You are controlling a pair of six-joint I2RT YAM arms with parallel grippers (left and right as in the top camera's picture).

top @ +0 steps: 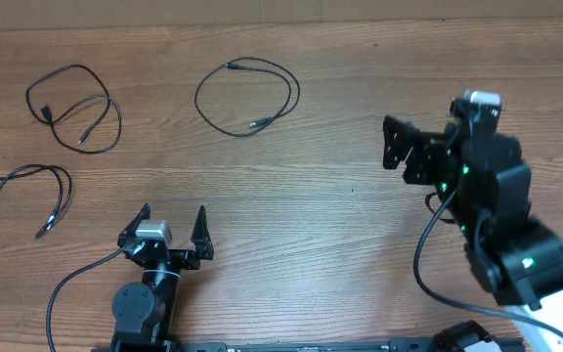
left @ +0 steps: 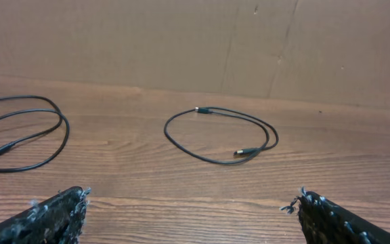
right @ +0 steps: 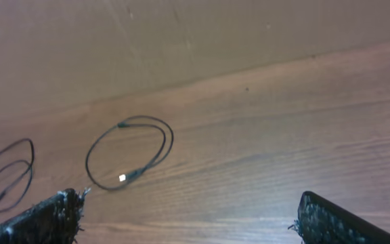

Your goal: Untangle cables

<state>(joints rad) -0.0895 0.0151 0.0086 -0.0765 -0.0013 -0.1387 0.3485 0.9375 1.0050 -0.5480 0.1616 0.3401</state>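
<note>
Three thin black cables lie apart on the wooden table. One loops at the far left [top: 74, 110], one is a single ring at the far middle [top: 247, 96], and one trails off the left edge [top: 27, 196]. The ring cable shows in the left wrist view [left: 222, 135] and the right wrist view [right: 131, 152]. The far-left loop shows too [left: 26, 132] [right: 9, 175]. My left gripper [top: 173, 227] is open and empty near the front edge [left: 188, 203]. My right gripper [top: 391, 145] is open and empty, raised at the right [right: 188, 210].
A thick black arm wire [top: 76, 279] curves at the front left by the left arm's base. Another arm wire [top: 428, 244] hangs by the right arm. A cardboard wall [left: 195, 41] stands behind the table.
</note>
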